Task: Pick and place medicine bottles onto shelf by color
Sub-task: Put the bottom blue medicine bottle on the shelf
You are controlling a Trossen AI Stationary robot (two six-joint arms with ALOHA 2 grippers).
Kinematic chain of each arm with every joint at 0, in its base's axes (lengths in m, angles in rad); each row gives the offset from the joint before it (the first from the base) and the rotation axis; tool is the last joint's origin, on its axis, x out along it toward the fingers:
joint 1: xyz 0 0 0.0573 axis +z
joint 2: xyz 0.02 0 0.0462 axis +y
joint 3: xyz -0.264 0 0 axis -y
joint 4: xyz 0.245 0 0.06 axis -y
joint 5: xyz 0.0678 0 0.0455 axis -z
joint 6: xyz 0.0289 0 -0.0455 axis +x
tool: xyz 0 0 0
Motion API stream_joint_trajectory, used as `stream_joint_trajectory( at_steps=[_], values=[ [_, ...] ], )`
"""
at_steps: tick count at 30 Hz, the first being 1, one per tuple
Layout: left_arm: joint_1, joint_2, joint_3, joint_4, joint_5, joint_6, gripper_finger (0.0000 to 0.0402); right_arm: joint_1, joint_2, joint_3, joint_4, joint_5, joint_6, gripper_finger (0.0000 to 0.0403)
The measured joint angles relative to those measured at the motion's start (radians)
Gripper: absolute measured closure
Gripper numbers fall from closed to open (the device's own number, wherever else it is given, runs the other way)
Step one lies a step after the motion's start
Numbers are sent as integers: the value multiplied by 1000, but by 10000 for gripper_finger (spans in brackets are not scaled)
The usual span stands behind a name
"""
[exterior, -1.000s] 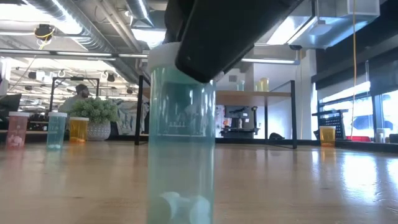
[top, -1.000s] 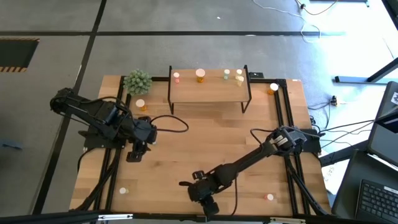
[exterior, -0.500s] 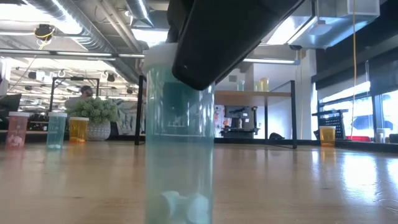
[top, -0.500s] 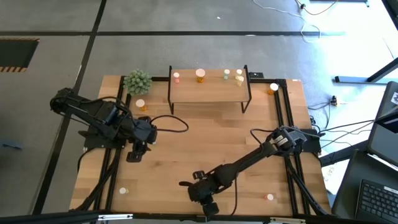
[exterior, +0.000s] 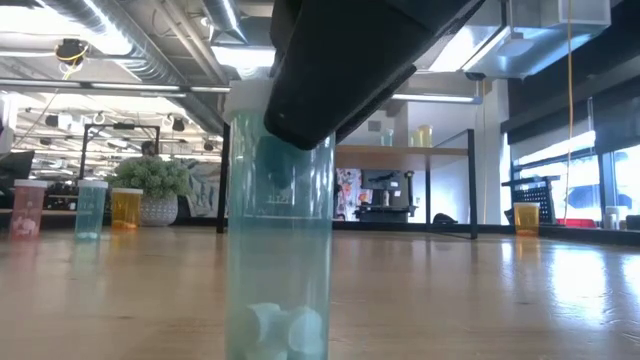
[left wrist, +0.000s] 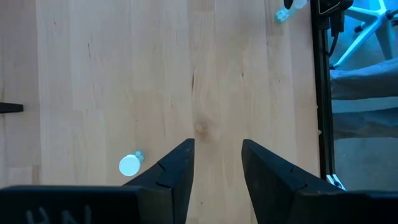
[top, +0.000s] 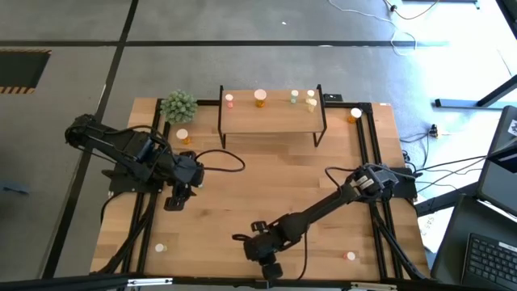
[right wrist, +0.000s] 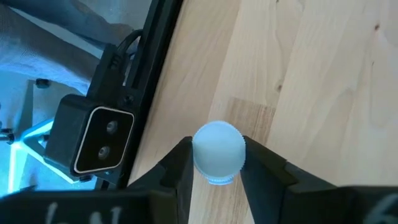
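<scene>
My right gripper is at the table's near edge, shut on a pale green medicine bottle with a white cap and white pills at its bottom. My left gripper hangs open over the table's left part with nothing between its fingers. The shelf stands at the far side. On it are a pink bottle, an orange bottle, a pale green one and two yellow ones. My right gripper pinches the bottle's top, just under the cap, between its two fingers. The fingers slant down from above and from the far right. The bottle stands upright; its foot lies below the low view's edge, so I cannot tell whether it rests on the table.
Loose bottles stand on the table: orange ones, a pale one at near left, a pink one at near right. A spiky plant sits left of the shelf. A black camera box sits beside the held bottle.
The pale green bottle has shifted a little toward the table's left together with my right gripper's dark finger at its top. It stays upright.
</scene>
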Motion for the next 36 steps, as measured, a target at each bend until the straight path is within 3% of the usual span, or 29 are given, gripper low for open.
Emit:
stream_joint_trajectory(
  at_steps=[20,36],
  values=[
    [0,0,0,-1,0,26,273,-44,0,143,-247,2,-24,285],
    [0,-9,0,-1,-44,25,273,-126,0,372,-480,17,-24,284]
  ],
)
